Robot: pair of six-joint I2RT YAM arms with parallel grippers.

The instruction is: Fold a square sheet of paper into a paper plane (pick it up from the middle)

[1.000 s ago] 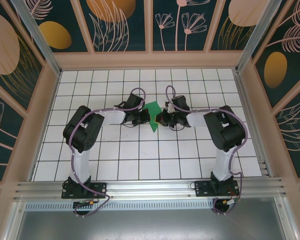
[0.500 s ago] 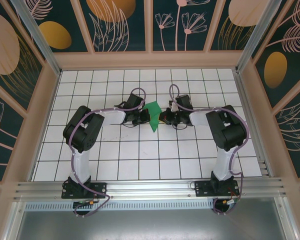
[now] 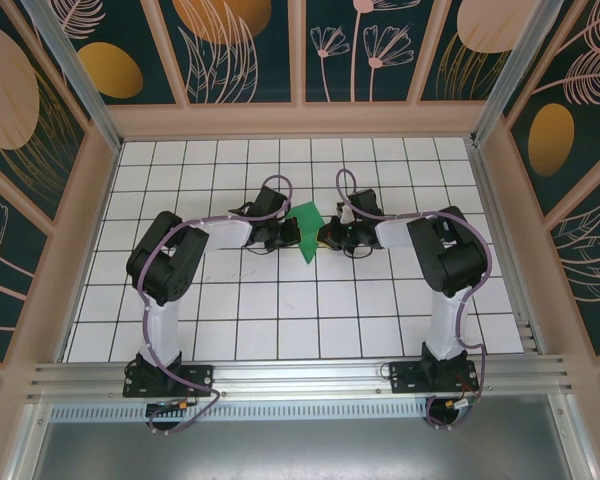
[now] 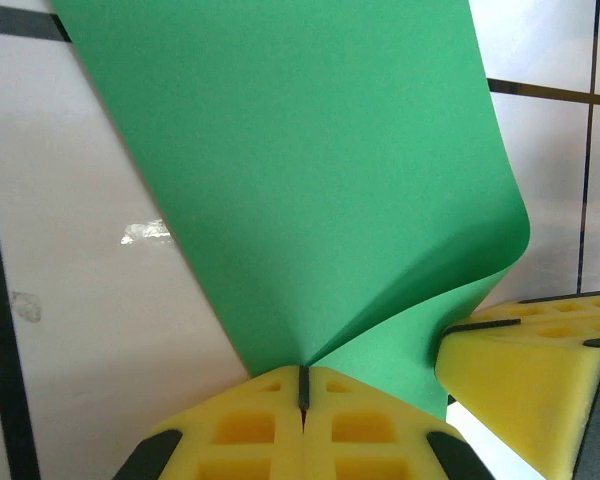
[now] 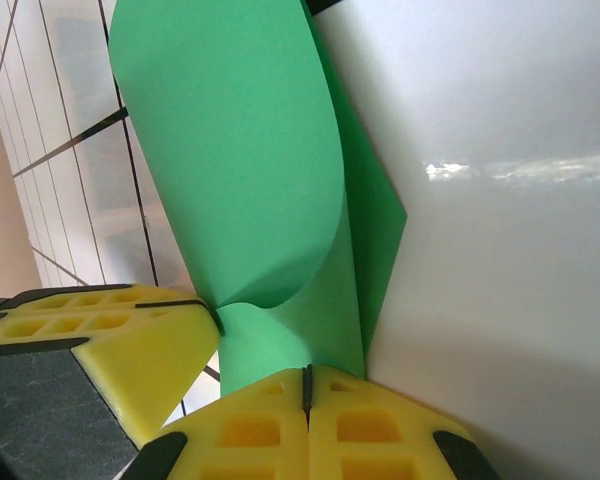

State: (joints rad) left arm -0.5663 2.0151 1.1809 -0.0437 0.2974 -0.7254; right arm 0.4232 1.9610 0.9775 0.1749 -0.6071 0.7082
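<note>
Black jointed left arm (image 3: 168, 265) and right arm (image 3: 450, 258), elbows bent outward, forearms reaching inward toward each other. Yellow-padded left gripper (image 4: 302, 385) and right gripper (image 5: 306, 385) (pads pressed flat together) each pinch an edge of the thin bright green sheet of paper (image 4: 300, 180), fingertips just beside one another.

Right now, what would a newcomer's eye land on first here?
The bright green sheet of thin paper, mid-table between the two black arms, stands out against the white gridded table. The yellow-padded left hand and right hand are both shut on it, close together, and the sheet curls between them.
</note>
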